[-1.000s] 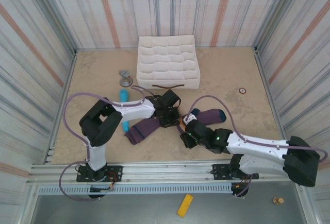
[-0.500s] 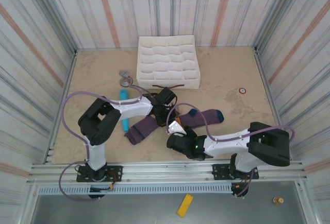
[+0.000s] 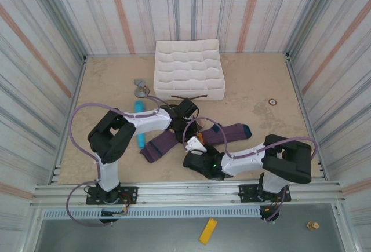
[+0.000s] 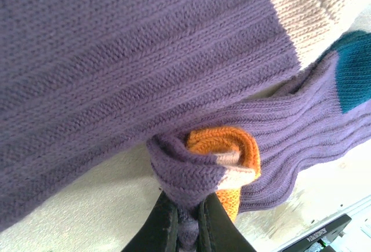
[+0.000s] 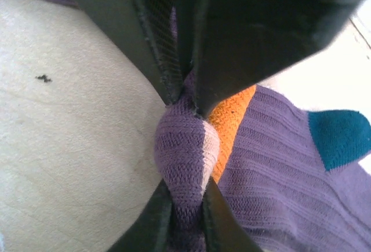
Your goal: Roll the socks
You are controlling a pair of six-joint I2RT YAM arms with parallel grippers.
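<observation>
Left gripper: your left gripper point(image 4: 186, 229) has its fingers pressed together on a bunched fold of the orange-cuffed sock point(image 4: 301, 130), with the rolled orange cuff just beside the fingertips.
Right gripper: your right gripper point(image 5: 185, 217) is pinching the same purple bunch from the opposite side. In its wrist view the left gripper's dark fingers point(image 5: 156, 49) come in from the top, so the two grips nearly meet nose to nose.
Orange-cuffed sock: in the overhead view it lies in the middle of the table point(image 3: 255, 78), running right from the two grippers. Its teal toe is at the far right end, and a teal patch shows on the ribbed knit in both wrist views.
Tan-toed sock: the tan-toed sock point(image 3: 157, 146) lies flat on the table to the left of the pinch, angled down towards the left arm's base. In the left wrist view its purple body fills the upper part, with the tan end at the top right.
Overlap: you cannot tell whether any of the tan-toed sock is caught in the pinched bunch.
Blue cylinder: a light blue cylinder point(image 3: 139, 126) lies on the table just left of the tan-toed sock.
Tray: a white compartment tray point(image 3: 159, 72) sits at the back of the table, well apart from the socks.
</observation>
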